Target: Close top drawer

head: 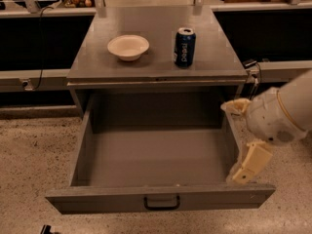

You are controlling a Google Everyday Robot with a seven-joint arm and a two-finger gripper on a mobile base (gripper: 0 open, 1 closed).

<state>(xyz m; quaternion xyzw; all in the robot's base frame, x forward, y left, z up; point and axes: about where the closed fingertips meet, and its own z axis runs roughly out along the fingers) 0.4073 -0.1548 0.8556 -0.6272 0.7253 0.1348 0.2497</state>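
Drawer status: top drawer (156, 157) is pulled fully out toward the camera and is empty inside. Its wide grey front panel sits nearest the lens, with a dark bar handle (162, 202) at mid-front. Closing not yet done.

Claw (246, 167) hangs on the right, over or just beside the drawer's right wall, near the front corner. Whether it touches the wall cannot be told. It has hold of nothing that I can see. Open or closed: fully open.

Handling, by judgement: a rigid box, sheet metal or painted board, with no give. Being empty it should be light, so resistance should come only from the slides. It is likely to run easily once started, and may bang home if shoved hard. The paint looks smooth, so a glancing push could slip.

Where to take it: no grasp needed. A flat push on the front panel, close to the handle, should keep it square. Pushing at the right corner risks racking it in the slides.

On the table (214, 57) above: a white bowl (128, 47) and a blue can (185, 47), both upright and apart from each other. A slam might jolt the can.
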